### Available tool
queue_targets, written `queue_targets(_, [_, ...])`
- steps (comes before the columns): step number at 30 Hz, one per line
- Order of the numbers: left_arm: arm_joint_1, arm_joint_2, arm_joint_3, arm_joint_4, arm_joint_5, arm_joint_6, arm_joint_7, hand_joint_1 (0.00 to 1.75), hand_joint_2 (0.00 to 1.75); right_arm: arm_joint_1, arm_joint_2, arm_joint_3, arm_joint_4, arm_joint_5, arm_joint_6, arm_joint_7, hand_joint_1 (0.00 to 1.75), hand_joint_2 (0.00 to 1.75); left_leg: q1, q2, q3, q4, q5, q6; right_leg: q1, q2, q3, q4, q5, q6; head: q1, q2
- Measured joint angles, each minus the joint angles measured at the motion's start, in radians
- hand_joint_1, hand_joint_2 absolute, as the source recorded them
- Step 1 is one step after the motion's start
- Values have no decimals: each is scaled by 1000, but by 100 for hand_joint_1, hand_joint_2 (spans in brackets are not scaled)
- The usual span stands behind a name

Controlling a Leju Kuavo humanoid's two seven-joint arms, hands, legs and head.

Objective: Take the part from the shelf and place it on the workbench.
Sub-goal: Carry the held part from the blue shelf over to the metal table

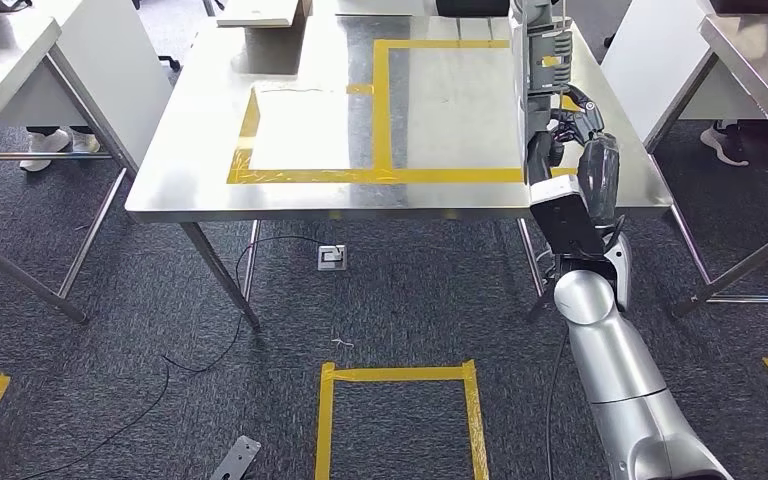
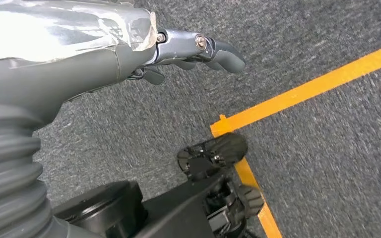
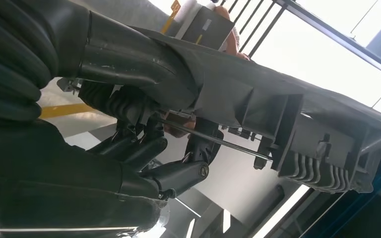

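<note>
In the head view my right hand (image 1: 572,128) grips a long grey plastic part (image 1: 540,50) and holds it upright above the right side of the steel workbench (image 1: 210,120). Yellow tape (image 1: 380,175) marks rectangles on the bench top. The right wrist view shows the same part (image 3: 278,124) close up, ribbed and slotted, with my right hand's fingers (image 3: 144,148) wrapped around it. My left hand (image 2: 193,49) hangs over the carpet, holding nothing, fingers loosely extended.
Steel tables stand to the left (image 1: 0,50) and right (image 1: 760,60), with a person's shoes (image 1: 45,145) under the left one. A floor socket (image 1: 332,258), a cable and a yellow tape square (image 1: 400,375) lie on the carpet before the bench.
</note>
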Motion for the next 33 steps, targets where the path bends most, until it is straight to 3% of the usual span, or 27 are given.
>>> queue_targets(2, [-1, -1, 0, 0, 0, 0, 0, 0, 175, -1, -1, 0, 2, -1, 0, -1, 175, 175, -2, -3, 7, 11, -15, -9, 0, -5, 64, -148, 70, 13, 0, 0])
queue_targets(4, [-3, -2, 0, 1, -1, 0, 1, 0, 175, -2, -1, -1, 3, -2, -1, -2, 175, 175, -6, -6, 6, 24, -30, -19, 2, -7, 105, -235, 101, 1, 0, 0])
queue_targets(7, [-4, 0, 0, 3, -1, 0, 2, 0, 175, -2, -2, -2, 4, -2, -2, -4, 175, 175, -5, -5, 5, 29, -42, -31, 3, -5, 113, -244, 96, -25, -1, 0])
queue_targets(9, [-6, 0, 0, 4, -1, -1, 2, 0, 175, -2, -2, -4, 4, -3, -2, -5, 175, 175, -2, -3, -14, 73, -70, -42, -3, -4, 122, -246, 91, -36, -5, 0])
queue_targets(12, [-6, 0, -1, 6, -1, -3, 3, 0, 175, -2, -1, -5, 5, -3, -2, -9, 175, 175, 8, 2, -117, 260, -144, -58, -3, -2, 131, -246, 82, -46, -10, 0])
queue_targets(13, [-6, 0, -1, 7, -1, -3, 3, 0, 175, -1, -1, -5, 6, -3, -2, -10, 175, 175, 9, 3, -150, 308, -150, -60, -2, -1, 134, -246, 79, -47, -10, 0])
queue_targets(14, [-6, 0, -1, 8, -1, -3, 4, 0, 175, -1, -1, -6, 7, -3, -2, -11, 175, 175, 10, 3, -167, 320, -136, -60, -1, 1, 138, -246, 75, -48, -10, 0])
queue_targets(15, [-6, 0, -1, 8, -1, -3, 4, 0, 175, -1, -1, -6, 7, -3, -2, -11, 175, 175, 11, 3, -164, 290, -101, -57, 1, 3, 145, -246, 70, -47, -10, 0])
queue_targets(17, [-6, 1, -1, 9, -1, -3, 4, 0, 175, -2, 0, -6, 7, -3, -2, -11, 175, 175, 7, 3, -109, 153, -11, -42, 3, 6, 162, -247, 60, -44, -9, 0])
queue_targets(18, [-6, 2, -1, 10, -1, -3, 4, 0, 175, -3, 1, -6, 7, -3, -2, -11, 175, 175, 4, 4, -81, 92, 16, -34, 6, 7, 169, -248, 56, -42, -8, 0])
queue_targets(19, [-7, 2, -1, 10, -1, -3, 4, 0, 175, -3, 2, -7, 7, -3, -2, -11, 175, 175, 0, 4, -60, 53, 25, -25, 7, 8, 172, -248, 52, -39, -9, 0])
queue_targets(21, [-8, 3, -1, 11, -1, -3, 4, 0, 175, -5, 3, -7, 8, -3, -3, -13, 175, 175, -5, 6, -47, 32, 15, -15, 9, 10, 172, -252, 48, -29, -10, 0])
queue_targets(24, [-8, 3, -1, 12, 1, -3, 4, 0, 175, -8, 2, -7, 7, -4, -3, -14, 175, 175, 1, 7, -25, 3, 19, -3, 8, 4, 155, -223, 31, -21, -9, 0])
queue_targets(25, [-9, 2, -1, 12, 1, -4, 4, 0, 175, -9, 2, -7, 8, -5, -3, -14, 175, 175, 3, 7, -19, -5, 20, 0, 8, 2, 129, -175, 11, -23, -8, 0])
queue_targets(28, [-8, 1, -1, 12, 4, -5, 4, 0, 175, -4, 0, -7, 11, -7, -3, -14, 175, 175, 0, 4, -13, -6, 13, 6, 7, 1, 12, 27, -51, -22, -7, 0])
queue_targets(29, [-6, 0, -1, 13, 6, -5, 3, 0, 175, -2, 0, -7, 12, -7, -3, -15, 175, 175, 0, 2, -10, -5, 9, 5, 6, 1, -9, 50, -48, -15, -7, 0])
queue_targets(30, [-5, 0, -1, 13, 7, -6, 3, 0, 175, -1, -1, -7, 12, -8, -3, -15, 175, 175, 1, 0, -6, -2, 4, 3, 4, 0, -7, 29, -25, -5, -7, 0])
queue_targets(32, [-5, -2, -1, 14, 8, -6, 2, 0, 175, -2, -1, -7, 12, -8, -3, -15, 175, 175, 2, -4, 2, 9, -11, -6, -2, -5, 45, -109, 50, 15, -7, 0])
queue_targets(33, [-5, -3, -1, 15, 8, -6, 1, 0, 175, -3, -1, -7, 13, -8, -3, -15, 175, 175, 0, -5, 2, 18, -21, -12, -3, -7, 74, -174, 79, 17, -6, 0])
